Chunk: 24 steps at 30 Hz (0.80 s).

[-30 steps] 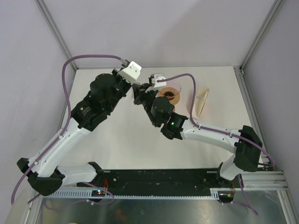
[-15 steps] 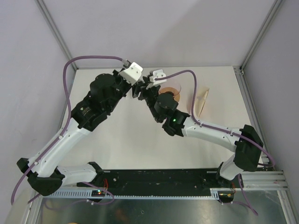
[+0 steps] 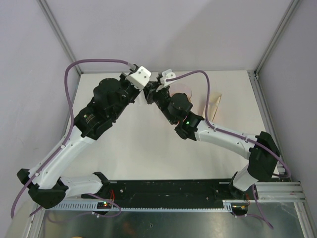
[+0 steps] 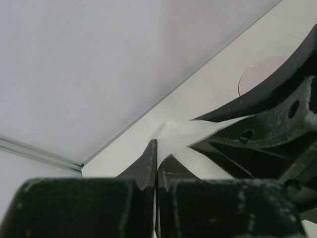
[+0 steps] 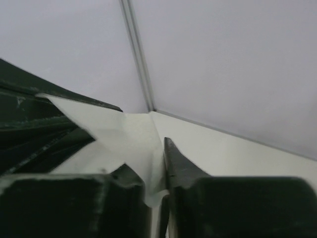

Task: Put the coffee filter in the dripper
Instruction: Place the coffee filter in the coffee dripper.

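My left fingers (image 4: 148,166) and right fingers (image 5: 176,168) were both clamped on the coffee filter (image 4: 185,134), held between them above the worktop (image 3: 233,99). The dripper (image 4: 260,75) sat just beyond, mostly hidden, I think.

You find the dripper (image 4: 258,75) on the table (image 3: 124,144), close to its far edge. Just left of the dripper the two grippers meet tip to tip, the left gripper (image 4: 157,153) on the left side and the right gripper (image 5: 148,156) nearer the dripper. The filter (image 4: 190,133) sits between them, pinched by both. Right of the dripper, apart from it, lies the bundle (image 3: 214,106).
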Motion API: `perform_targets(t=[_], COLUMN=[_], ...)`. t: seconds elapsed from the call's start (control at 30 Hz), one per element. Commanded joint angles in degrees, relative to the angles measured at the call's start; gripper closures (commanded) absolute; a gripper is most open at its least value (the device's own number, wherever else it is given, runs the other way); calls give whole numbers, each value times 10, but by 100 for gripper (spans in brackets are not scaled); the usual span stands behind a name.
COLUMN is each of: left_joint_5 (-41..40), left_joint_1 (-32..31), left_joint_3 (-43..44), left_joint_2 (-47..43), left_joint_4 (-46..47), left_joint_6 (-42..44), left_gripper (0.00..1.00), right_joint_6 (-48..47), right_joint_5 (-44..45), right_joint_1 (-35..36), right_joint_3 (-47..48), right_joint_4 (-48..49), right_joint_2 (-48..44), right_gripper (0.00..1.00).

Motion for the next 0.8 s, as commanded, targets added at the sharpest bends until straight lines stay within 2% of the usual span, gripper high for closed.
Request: perform_targets(t=[0.0,0.13,0.33,0.53,0.57,0.77], left_joint_5=[4,-5,-18,-7,-3,23], left_joint_1=[-3,-3,-3,-4,-4,-11], left_joint_3=[20,10,12,12,14,30], left_joint_2=[-16,-20,-19,-14,-12,4], left_joint_4=[19,19,21,23,26,38], left_joint_6=[-8,6,23,33,36,52], left_gripper=[100,100,100,99,96,65], right_joint_6=[32,44,52,52,50,55], right_joint_5=[31,80,152,178,181,186], right_joint_1=[-4,-7,-10,-17,-17,-18], right_joint_3=[9,9,9,9,10,14], right_joint_4=[11,-5,-45,-80,-86,-111], right_joint_2=[-14,-29,-50,-61,-62,-65], right_gripper=[94,100,100,100,100,100])
